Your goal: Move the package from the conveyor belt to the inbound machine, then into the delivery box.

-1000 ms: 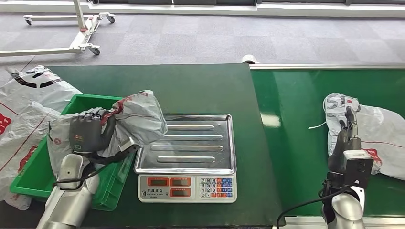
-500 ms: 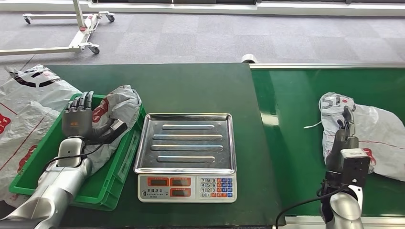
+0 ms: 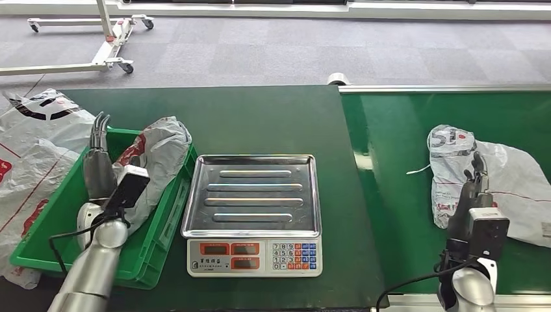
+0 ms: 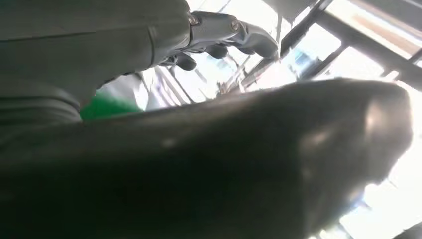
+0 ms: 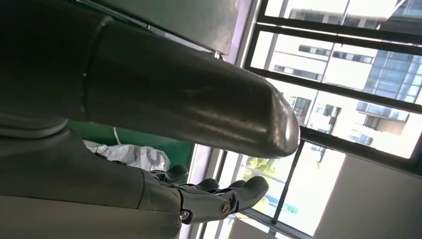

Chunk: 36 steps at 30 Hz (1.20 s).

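Observation:
A grey plastic package (image 3: pixel 156 156) with red print lies in the green delivery box (image 3: pixel 164 229), leaning on the wall nearest the scale. My left hand (image 3: pixel 97 162) stands beside it inside the box, fingers straight up and apart, holding nothing. The left wrist view has its fingers (image 4: pixel 234 35) spread in the air. Another grey package (image 3: pixel 494 182) lies on the green conveyor belt (image 3: pixel 396 149). My right hand (image 3: pixel 473 188) is upright just in front of it with nothing in it. The right wrist view shows that package (image 5: pixel 134 154) behind the loosely curved fingers (image 5: pixel 219 196).
The inbound machine, a scale with a bare steel tray (image 3: pixel 253 195) and a keypad (image 3: pixel 292 255), stands between the box and the belt. Large white bags (image 3: pixel 32 143) lie left of the box. A wheeled white frame (image 3: pixel 110 45) stands on the carpet beyond the table.
My left hand carried the package from the scale's edge into the green box, let go and drew back with its fingers straightened. The package on the belt has drifted slightly left.

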Each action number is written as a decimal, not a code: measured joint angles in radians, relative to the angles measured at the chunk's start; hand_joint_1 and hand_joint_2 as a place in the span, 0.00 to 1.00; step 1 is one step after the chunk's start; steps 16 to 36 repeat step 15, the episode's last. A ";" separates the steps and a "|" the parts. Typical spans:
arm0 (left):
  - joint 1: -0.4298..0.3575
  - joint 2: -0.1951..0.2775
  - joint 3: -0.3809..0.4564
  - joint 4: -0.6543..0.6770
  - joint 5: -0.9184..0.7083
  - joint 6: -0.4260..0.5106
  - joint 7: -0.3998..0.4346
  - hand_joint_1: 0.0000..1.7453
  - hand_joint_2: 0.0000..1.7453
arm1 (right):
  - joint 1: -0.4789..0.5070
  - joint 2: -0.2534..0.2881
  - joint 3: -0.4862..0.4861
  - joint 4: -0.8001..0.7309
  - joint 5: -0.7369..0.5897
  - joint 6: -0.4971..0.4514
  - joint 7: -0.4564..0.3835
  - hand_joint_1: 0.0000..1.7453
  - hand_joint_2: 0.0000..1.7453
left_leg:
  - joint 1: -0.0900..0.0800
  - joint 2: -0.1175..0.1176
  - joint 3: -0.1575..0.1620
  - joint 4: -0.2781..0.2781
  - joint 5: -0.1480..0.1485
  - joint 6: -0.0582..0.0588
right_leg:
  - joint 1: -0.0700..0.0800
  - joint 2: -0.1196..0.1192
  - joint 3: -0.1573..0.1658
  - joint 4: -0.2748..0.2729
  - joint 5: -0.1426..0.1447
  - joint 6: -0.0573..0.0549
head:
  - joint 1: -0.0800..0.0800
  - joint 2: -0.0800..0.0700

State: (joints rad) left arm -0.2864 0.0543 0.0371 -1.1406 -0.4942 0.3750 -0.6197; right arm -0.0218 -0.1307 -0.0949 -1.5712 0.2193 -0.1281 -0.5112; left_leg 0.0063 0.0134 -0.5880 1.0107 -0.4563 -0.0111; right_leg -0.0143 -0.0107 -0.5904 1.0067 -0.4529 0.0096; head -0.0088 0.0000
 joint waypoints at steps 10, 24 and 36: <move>0.320 -0.172 -0.263 -0.366 0.306 -0.177 -0.073 0.00 0.00 | 0.131 0.053 0.053 -0.135 0.050 -0.040 -0.042 0.00 0.00 | -0.003 -0.001 0.000 0.000 -0.006 0.004 | -0.003 -0.001 0.002 0.000 -0.005 0.005 | 0.000 0.000; 0.354 -0.198 -0.297 -0.390 0.348 -0.178 -0.074 0.00 0.00 | 0.171 0.078 0.099 -0.183 0.075 -0.058 -0.039 0.00 0.00 | -0.003 -0.001 0.000 0.000 -0.006 0.004 | -0.003 -0.001 0.002 0.000 -0.005 0.005 | 0.000 0.000; 0.354 -0.198 -0.297 -0.390 0.348 -0.178 -0.074 0.00 0.00 | 0.171 0.078 0.099 -0.183 0.075 -0.058 -0.039 0.00 0.00 | -0.003 -0.001 0.000 0.000 -0.006 0.004 | -0.003 -0.001 0.002 0.000 -0.005 0.005 | 0.000 0.000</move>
